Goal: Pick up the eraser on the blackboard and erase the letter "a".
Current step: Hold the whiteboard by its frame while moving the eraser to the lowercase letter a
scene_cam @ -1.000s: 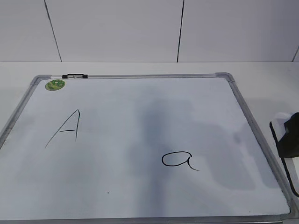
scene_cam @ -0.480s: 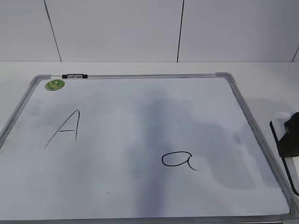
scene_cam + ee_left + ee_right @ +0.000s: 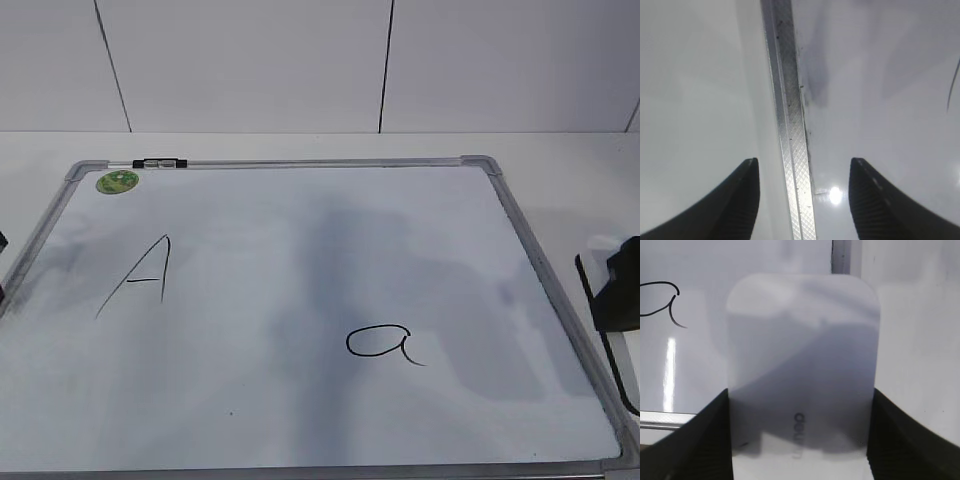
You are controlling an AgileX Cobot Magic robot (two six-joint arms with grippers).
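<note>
The white eraser (image 3: 802, 340) with grey lettering sits between the jaws of my right gripper (image 3: 800, 412), which is shut on its sides. The gripper (image 3: 616, 290) holds it over the right rim of the blackboard (image 3: 524, 245), right of the letter "a" (image 3: 378, 343). The tail of the "a" shows at the left of the right wrist view (image 3: 662, 302). My left gripper (image 3: 804, 170) is open and empty, with one finger on each side of the board's left frame rail (image 3: 790, 125).
A capital "A" (image 3: 140, 275) is drawn on the board's left half. A round green sticker (image 3: 118, 182) and a black clip (image 3: 160, 162) sit at the top left of the frame. White table surrounds the board, with a white wall behind.
A dark tip of my left gripper has come into the exterior view at its left edge. My right gripper has shifted slightly. The board and letters are unchanged.
</note>
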